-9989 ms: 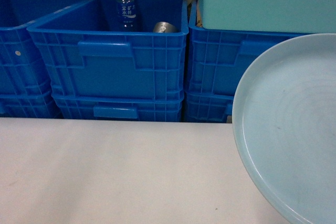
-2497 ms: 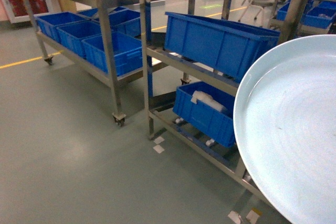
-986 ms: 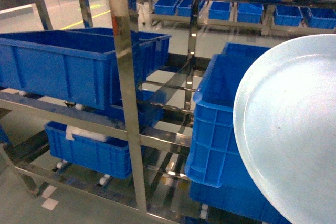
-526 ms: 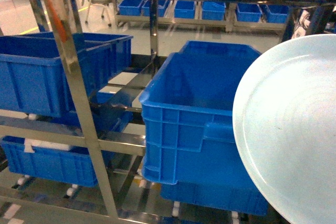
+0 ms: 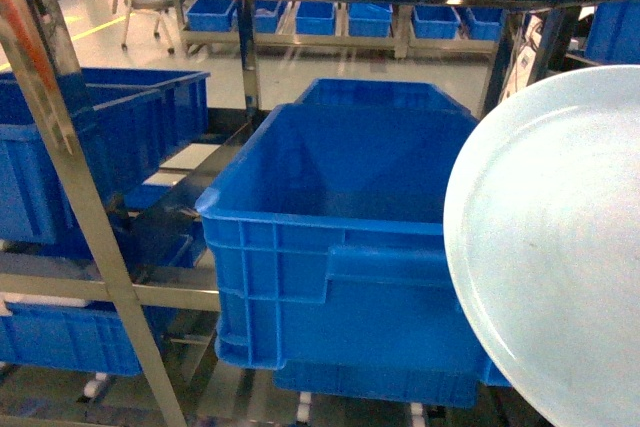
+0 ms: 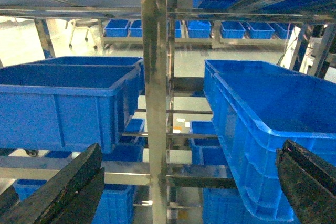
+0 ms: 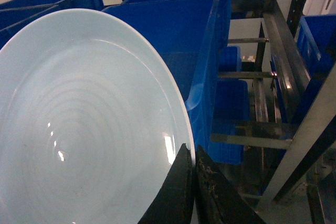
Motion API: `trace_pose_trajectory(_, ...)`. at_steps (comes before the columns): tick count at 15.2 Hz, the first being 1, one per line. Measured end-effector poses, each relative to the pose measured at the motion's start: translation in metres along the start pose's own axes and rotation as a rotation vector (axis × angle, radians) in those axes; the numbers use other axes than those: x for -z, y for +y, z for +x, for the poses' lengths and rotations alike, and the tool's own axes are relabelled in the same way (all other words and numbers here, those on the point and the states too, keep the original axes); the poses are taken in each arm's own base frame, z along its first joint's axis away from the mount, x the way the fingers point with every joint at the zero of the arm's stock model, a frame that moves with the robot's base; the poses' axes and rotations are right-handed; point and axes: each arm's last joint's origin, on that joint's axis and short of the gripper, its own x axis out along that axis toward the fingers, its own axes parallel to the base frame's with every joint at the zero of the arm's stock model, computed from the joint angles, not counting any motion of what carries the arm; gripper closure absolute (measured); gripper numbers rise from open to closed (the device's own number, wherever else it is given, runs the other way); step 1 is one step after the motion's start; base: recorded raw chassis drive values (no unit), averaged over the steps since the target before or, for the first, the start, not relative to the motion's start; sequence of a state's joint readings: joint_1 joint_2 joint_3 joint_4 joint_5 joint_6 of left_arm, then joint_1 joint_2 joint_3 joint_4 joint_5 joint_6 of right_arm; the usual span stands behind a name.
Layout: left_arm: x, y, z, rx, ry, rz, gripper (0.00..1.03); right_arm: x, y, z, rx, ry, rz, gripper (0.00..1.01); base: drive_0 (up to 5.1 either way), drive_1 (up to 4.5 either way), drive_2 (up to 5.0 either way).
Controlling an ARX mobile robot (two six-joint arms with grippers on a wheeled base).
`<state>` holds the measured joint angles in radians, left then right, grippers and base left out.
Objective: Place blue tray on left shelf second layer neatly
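The blue tray (image 5: pixel 555 247), a pale round dish, fills the right of the head view, held tilted on edge in the air in front of the rack. In the right wrist view my right gripper (image 7: pixel 192 157) is shut on the blue tray's (image 7: pixel 89 119) rim, one finger on each face. The left shelf's steel upright (image 5: pixel 75 207) and rail (image 5: pixel 175 295) stand at the left. My left gripper (image 6: pixel 191 150) is open with nothing between its fingers (image 6: pixel 68 187), facing an upright (image 6: pixel 157 103). Neither gripper shows in the head view.
A large deep-blue crate (image 5: pixel 340 247) sits on the rack level straight ahead, just left of the tray, with another crate (image 5: pixel 110 137) to its left and one below (image 5: pixel 60 337). More crates (image 5: pixel 330 17) line racks behind. Steel rails (image 7: pixel 278 66) run to the right.
The view has swung from a white table to the steel racks. Over the last second the view has shifted, so the big crate looks further left and closer. The tray keeps its place in the right gripper.
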<state>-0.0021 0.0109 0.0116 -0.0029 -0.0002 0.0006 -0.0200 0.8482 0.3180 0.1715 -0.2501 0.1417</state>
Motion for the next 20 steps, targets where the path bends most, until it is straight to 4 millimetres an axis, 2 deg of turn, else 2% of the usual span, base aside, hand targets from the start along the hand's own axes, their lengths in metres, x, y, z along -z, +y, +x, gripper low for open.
trace_pose_trajectory(4, 0.000, 0.000, 0.000, 0.000, 0.001, 0.000, 0.05, 0.000, 0.000, 0.000, 0.000, 0.000, 0.000, 0.99, 0.0, 4.02, -4.0)
trace_pose_trajectory(10, 0.000, 0.000, 0.000, 0.000, 0.001, 0.000, 0.05, 0.000, 0.000, 0.000, -0.002, 0.004, 0.002, 0.99, 0.0, 0.00, 0.0)
trace_pose_trajectory(11, 0.000, 0.000, 0.000, 0.000, 0.001, 0.000, 0.05, 0.003, -0.003, 0.001, -0.019, 0.054, 0.052, 0.99, 0.0, 0.00, 0.0)
trace_pose_trajectory(13, 0.000, 0.000, 0.000, 0.000, 0.001, 0.000, 0.05, 0.004, -0.010, 0.014, -0.044, 0.177, 0.221, 0.99, 0.0, 0.00, 0.0)
trace_pose_trajectory(15, 0.000, 0.000, 0.000, 0.000, 0.001, 0.000, 0.05, -0.006, -0.011, 0.029, -0.065, 0.221, 0.369, 0.99, 0.0, 0.00, 0.0)
trace_pose_trajectory(18, 0.000, 0.000, 0.000, 0.000, 0.001, 0.000, 0.05, -0.022, -0.006, 0.054, -0.083, 0.242, 0.458, 0.99, 0.0, 0.00, 0.0)
trace_pose_trajectory(20, 0.000, 0.000, 0.000, 0.000, 0.001, 0.000, 0.05, -0.023, -0.004, 0.063, -0.088, 0.272, 0.489, 0.99, 0.0, 0.00, 0.0)
